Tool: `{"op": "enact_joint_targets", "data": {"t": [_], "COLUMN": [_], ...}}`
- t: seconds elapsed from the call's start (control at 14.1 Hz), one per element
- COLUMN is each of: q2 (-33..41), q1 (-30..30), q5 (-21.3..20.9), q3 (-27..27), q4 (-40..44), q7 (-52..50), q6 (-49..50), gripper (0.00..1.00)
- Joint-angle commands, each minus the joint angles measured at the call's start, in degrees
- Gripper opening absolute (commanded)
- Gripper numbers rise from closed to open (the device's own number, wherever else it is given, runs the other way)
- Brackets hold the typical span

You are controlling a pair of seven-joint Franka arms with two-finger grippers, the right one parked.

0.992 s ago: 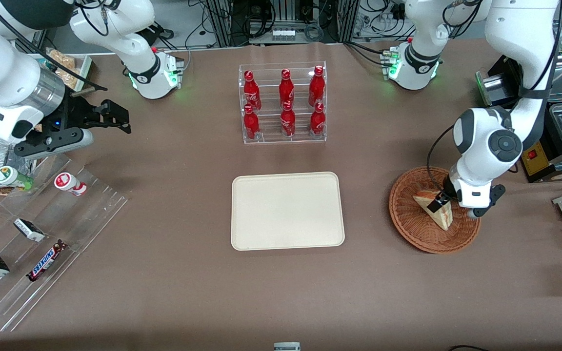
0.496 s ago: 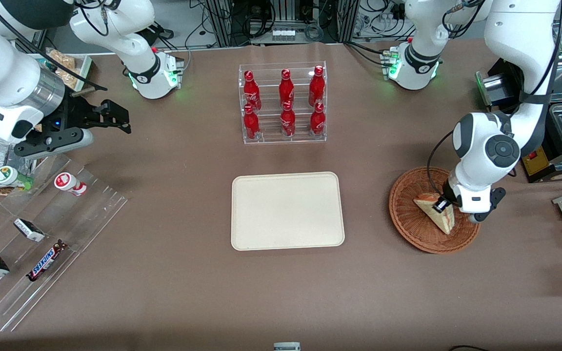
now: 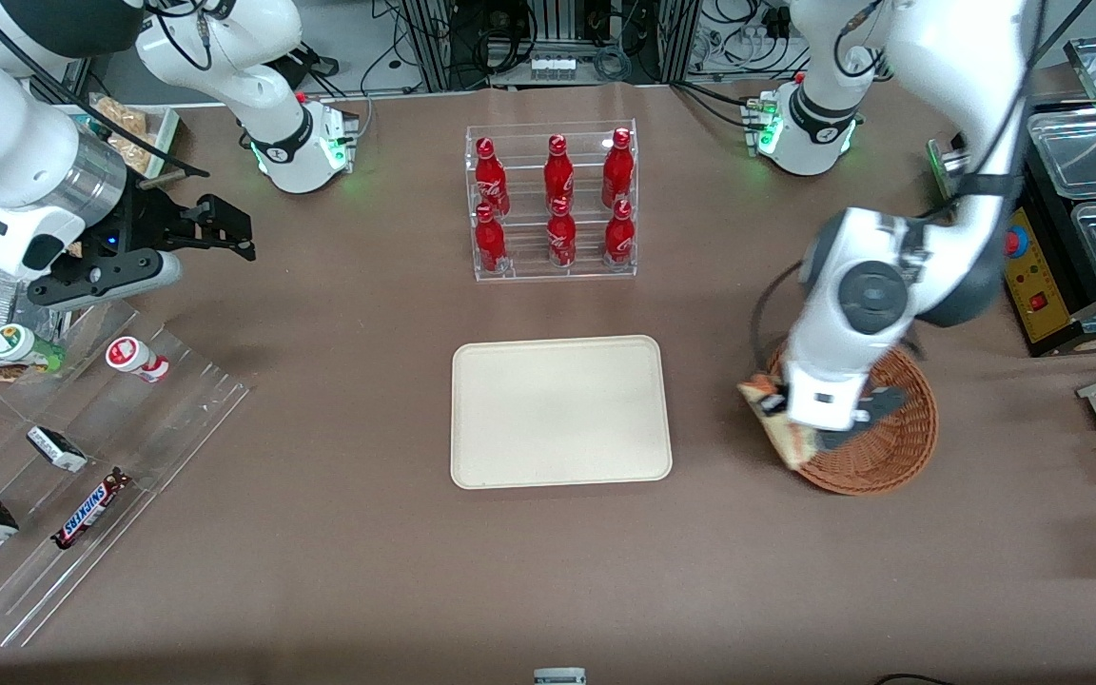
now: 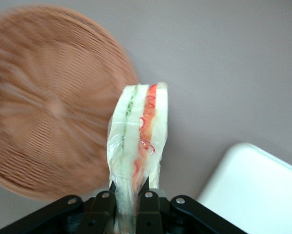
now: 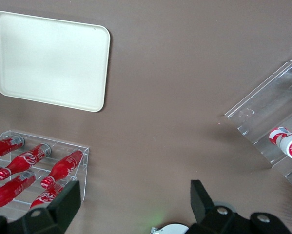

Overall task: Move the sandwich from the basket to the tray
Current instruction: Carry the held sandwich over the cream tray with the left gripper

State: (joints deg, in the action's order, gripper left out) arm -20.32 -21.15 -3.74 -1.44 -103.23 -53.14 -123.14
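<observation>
Two fingers clamp sandwich above basket rim – gripper mostly hidden by arm; tray bare

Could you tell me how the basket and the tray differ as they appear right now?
The basket is round, woven and reddish-brown; the tray is rectangular, smooth and cream. The gripper, shut on the sandwich, hangs over the basket's rim on the tray's side; nothing hangs over the tray. Both sit on the table with nothing inside.
</observation>
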Motion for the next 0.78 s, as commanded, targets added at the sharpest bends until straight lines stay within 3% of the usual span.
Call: {"op": "enact_joint_targets", "data": {"t": [0.0, 0.35, 0.71], "q2": [-5.7, -14.7, -19.2], "q1": [-7.0, -17.9, -21.7], "q5": [2.1, 1.4, 1.2], "q3": [0.7, 0.7, 0.8], "q4": [6.3, 12.3, 14.3], "q7": [-1.2, -6.8, -5.8], "q6": [-0.4, -11.7, -16.2], "gripper": [0.04, 0.04, 0.05]}}
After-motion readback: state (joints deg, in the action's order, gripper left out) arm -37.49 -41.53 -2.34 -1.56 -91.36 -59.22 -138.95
